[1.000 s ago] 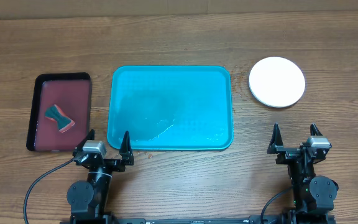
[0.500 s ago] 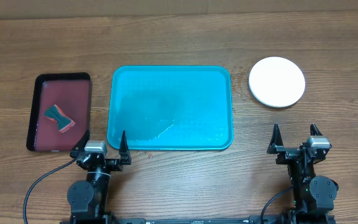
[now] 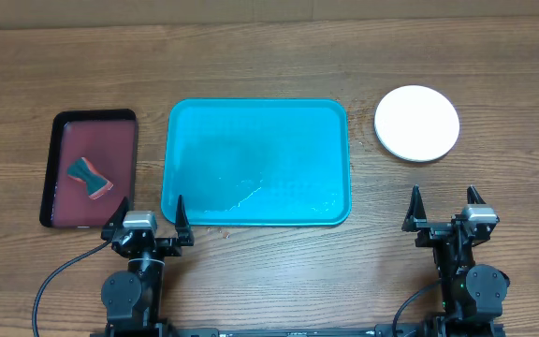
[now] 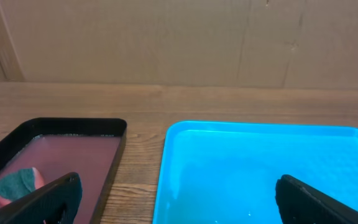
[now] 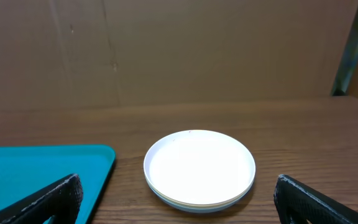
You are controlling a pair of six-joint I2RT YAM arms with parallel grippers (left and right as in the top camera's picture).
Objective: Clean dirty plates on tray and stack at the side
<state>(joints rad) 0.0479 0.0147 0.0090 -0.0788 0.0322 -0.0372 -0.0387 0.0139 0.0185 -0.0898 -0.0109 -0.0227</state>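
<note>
I am holding my left gripper (image 3: pixel 147 213) raised at the near edge of the wooden table (image 3: pixel 269 56), its jaws spread wide with nothing between them. It is sitting just in front of the gap between the dark red, black-rimmed tray (image 3: pixel 56 168) and the teal-blue tray (image 3: pixel 255 122). Through my left wrist camera I am seeing one dark finger (image 4: pixel 48 198) over the red tray's corner and the other over the teal tray's near part. A green and red sponge (image 3: pixel 89 178) is lying in the red tray. The teal tray is lying flat in the middle of the table, glare showing near its front rim.

I am holding my right gripper (image 3: pixel 444 202) at the near right, its jaws equally wide and gripping nothing. The white plate (image 3: pixel 416 123) is resting on the table to the right of the teal tray, apart from it and beyond my right fingers (image 5: pixel 48 200). A further rim line is showing under its edge, but I cannot tell what is lying beneath it.
</note>
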